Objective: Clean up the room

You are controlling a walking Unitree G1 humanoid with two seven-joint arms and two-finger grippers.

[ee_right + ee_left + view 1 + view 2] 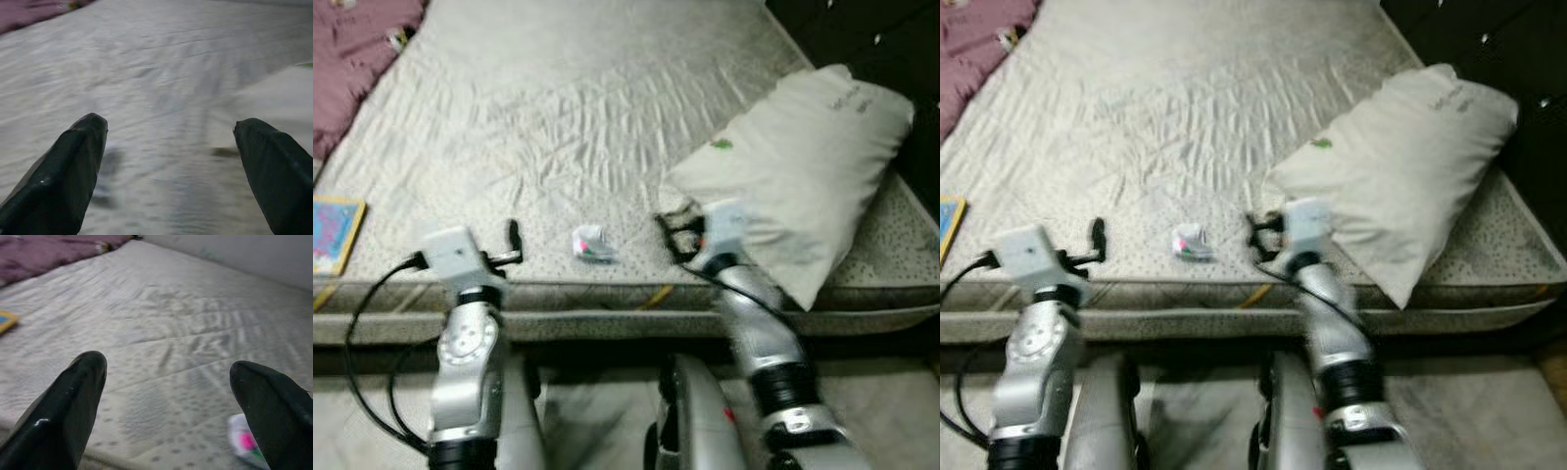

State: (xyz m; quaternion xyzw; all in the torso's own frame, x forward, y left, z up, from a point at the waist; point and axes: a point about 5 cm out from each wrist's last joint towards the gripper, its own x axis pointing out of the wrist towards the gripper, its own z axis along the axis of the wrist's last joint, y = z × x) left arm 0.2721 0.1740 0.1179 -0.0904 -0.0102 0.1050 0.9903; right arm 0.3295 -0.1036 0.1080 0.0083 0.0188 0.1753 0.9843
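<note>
A small crumpled white wrapper [592,245] with pink and green marks lies near the front edge of the mattress [568,117]. My left gripper [512,245] hovers open just left of the wrapper, nothing between its fingers. In the left wrist view the wrapper [244,440] sits beside one black finger [274,406]. My right gripper [674,235] is open just right of the wrapper, close against the pillow [803,157]. The right wrist view is blurred, with the fingers [68,166] wide apart over the sheet.
A large white pillow lies tilted over the mattress's right front corner. A colourful book [335,233] rests at the left front edge. A purple blanket [352,59] is bunched at the far left. Dark furniture [891,39] stands to the right.
</note>
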